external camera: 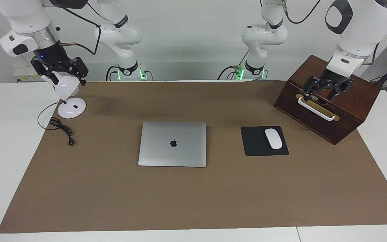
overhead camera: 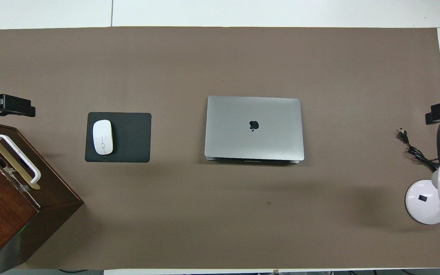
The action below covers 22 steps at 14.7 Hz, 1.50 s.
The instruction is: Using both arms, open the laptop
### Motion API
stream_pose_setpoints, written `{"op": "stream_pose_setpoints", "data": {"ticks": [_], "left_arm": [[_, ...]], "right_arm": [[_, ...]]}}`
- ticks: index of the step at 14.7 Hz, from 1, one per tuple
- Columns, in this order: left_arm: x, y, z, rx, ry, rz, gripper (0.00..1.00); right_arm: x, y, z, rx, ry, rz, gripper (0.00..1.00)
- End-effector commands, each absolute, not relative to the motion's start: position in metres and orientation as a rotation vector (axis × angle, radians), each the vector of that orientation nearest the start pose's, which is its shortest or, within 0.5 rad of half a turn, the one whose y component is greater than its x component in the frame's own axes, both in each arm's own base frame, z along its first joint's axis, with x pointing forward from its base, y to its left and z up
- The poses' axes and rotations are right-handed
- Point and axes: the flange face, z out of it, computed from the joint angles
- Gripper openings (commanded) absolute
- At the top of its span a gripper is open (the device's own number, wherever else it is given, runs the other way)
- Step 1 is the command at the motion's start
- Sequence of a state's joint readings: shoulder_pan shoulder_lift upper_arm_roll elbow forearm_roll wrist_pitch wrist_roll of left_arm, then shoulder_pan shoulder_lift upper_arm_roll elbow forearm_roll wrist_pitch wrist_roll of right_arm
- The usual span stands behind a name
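The laptop point(external camera: 172, 144) lay shut and flat on the brown mat point(external camera: 193, 201), its dark logo facing up, untouched by either arm. The black mouse pad point(external camera: 257, 148) sat beside the laptop toward the left arm's end of the table, with a white mouse point(external camera: 273, 138) on it. The wooden box point(external camera: 331, 101) with a white handle point(external camera: 315, 109) stood nearer to the robots than the laptop, at that same end. The left gripper point(external camera: 326, 90) hung over the box, fingers spread apart and holding nothing. The white desk lamp point(external camera: 70, 97) stood toward the right arm's end, nearer to the robots than the laptop, its black cord point(external camera: 60, 127) trailing on the mat. The right gripper point(external camera: 60, 72) hung over the lamp, its fingers spread apart.
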<state>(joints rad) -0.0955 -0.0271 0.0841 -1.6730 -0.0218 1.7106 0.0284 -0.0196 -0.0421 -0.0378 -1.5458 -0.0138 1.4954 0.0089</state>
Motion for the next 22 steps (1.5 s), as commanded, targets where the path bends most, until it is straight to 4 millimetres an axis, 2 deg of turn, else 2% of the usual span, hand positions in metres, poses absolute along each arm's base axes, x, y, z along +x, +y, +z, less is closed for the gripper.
{"op": "stream_pose_setpoints", "data": {"ticks": [1, 7, 10, 18, 19, 22], "left_arm": [[0.551, -0.005, 0.605, -3.147, 0.067, -0.082, 1.0], [0.551, -0.005, 0.606, -3.147, 0.069, -0.084, 1.0], [0.551, -0.006, 0.606, -3.147, 0.072, -0.084, 1.0], [0.552, -0.005, 0.605, -3.146, 0.072, -0.094, 1.0], [0.552, -0.005, 0.605, -3.146, 0.072, -0.097, 1.0], [0.552, -0.003, 0.605, -3.147, 0.06, -0.087, 1.0]], "right_arm": [[0.533, -0.04, 0.652, -3.157, 0.082, 0.033, 1.0], [0.531, -0.049, 0.655, -3.144, 0.092, 0.015, 1.0], [0.529, -0.069, 0.656, -3.131, 0.151, 0.011, 1.0], [0.523, -0.072, 0.65, -3.129, 0.158, 0.033, 1.0], [0.52, -0.079, 0.646, -3.124, 0.176, 0.042, 1.0], [0.523, -0.091, 0.641, -3.131, -0.031, -0.01, 1.0]]}}
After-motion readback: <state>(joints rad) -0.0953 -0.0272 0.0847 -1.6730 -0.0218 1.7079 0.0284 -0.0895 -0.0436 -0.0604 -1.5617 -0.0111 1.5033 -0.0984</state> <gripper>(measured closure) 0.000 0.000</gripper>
